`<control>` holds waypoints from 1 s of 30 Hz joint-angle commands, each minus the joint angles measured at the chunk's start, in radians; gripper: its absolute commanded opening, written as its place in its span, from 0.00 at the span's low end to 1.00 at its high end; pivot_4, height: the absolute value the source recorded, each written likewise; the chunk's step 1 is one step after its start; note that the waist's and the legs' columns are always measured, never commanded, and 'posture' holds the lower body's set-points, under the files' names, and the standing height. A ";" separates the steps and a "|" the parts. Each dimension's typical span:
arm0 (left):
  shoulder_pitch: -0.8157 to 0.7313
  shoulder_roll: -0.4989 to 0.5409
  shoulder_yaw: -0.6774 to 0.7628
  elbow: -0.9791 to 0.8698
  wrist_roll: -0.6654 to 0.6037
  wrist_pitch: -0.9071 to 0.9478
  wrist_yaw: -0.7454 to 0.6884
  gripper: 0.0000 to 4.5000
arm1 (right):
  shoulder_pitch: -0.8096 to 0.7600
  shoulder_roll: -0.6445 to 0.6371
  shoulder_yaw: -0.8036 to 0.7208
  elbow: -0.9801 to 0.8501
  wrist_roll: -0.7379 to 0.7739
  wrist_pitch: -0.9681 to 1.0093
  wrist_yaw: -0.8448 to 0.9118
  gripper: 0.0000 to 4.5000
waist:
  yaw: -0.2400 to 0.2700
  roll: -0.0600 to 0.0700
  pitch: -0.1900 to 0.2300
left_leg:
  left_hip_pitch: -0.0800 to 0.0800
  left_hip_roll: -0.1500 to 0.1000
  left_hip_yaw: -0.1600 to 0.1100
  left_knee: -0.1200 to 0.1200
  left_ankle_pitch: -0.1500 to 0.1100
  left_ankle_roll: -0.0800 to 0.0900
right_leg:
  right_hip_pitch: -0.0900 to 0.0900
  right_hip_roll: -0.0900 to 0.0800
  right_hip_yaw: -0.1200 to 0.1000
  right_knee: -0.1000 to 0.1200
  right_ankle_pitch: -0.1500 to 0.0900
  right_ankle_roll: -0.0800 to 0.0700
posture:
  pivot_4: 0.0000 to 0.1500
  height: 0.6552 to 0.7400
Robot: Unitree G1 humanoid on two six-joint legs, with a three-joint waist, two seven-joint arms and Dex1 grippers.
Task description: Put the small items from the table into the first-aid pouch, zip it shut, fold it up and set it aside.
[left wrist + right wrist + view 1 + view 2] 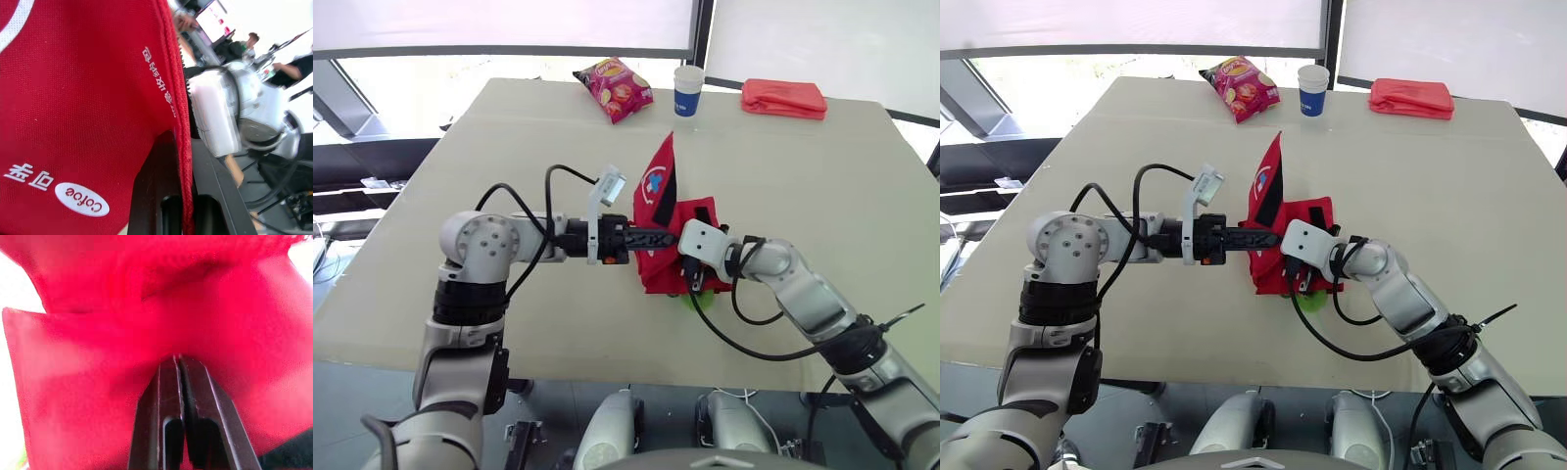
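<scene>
I'm holding the first-aid pouch (658, 211) at frame centre, left gripper (648, 238) pinching its flap upright, right gripper (177, 360) clamping its lower fabric, probably to spread the mouth for loading

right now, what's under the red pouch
A green thing peeks out beneath the pouch at its near edge, beside the right pincer. The fabric hides the rest of it and anything underneath.
</scene>
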 commanded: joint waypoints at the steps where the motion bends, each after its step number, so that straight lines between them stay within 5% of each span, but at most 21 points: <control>1: -0.003 -0.007 -0.073 -0.028 0.030 -0.016 -0.057 0.00 | 0.049 -0.019 -0.038 -0.033 -0.004 0.084 -0.020 0.02 | 0.000 0.000 0.000 | 0.000 0.000 0.000 0.000 0.000 0.000 | 0.000 0.000 0.000 0.000 0.000 0.000 | 1.00 1.00; 8: -0.025 0.029 -0.088 0.011 0.064 -0.011 -0.147 0.00 | 0.105 -0.026 -0.082 -0.103 0.001 0.133 -0.047 0.02 | 0.008 0.002 0.001 | -0.001 0.000 0.000 -0.001 0.000 0.000 | -0.001 0.000 0.000 0.000 0.000 0.000 | 1.00 1.00; 18: -0.086 -0.181 -0.027 0.125 0.093 0.015 -0.043 0.00 | 0.190 -0.002 -0.111 -0.215 0.084 0.104 -0.036 0.02 | 0.010 0.002 0.001 | -0.005 0.000 -0.002 0.000 0.000 0.000 | -0.003 0.001 -0.001 -0.001 0.000 0.000 | 1.00 1.00; 30: -0.092 -0.263 -0.037 0.170 0.168 0.000 0.009 0.00 | 0.311 -0.065 -0.150 -0.340 0.058 0.081 -0.090 0.02 | 0.014 0.002 0.002 | -0.006 -0.001 -0.003 0.000 0.001 -0.001 | -0.003 0.001 -0.001 -0.001 0.000 0.000 | 1.00 1.00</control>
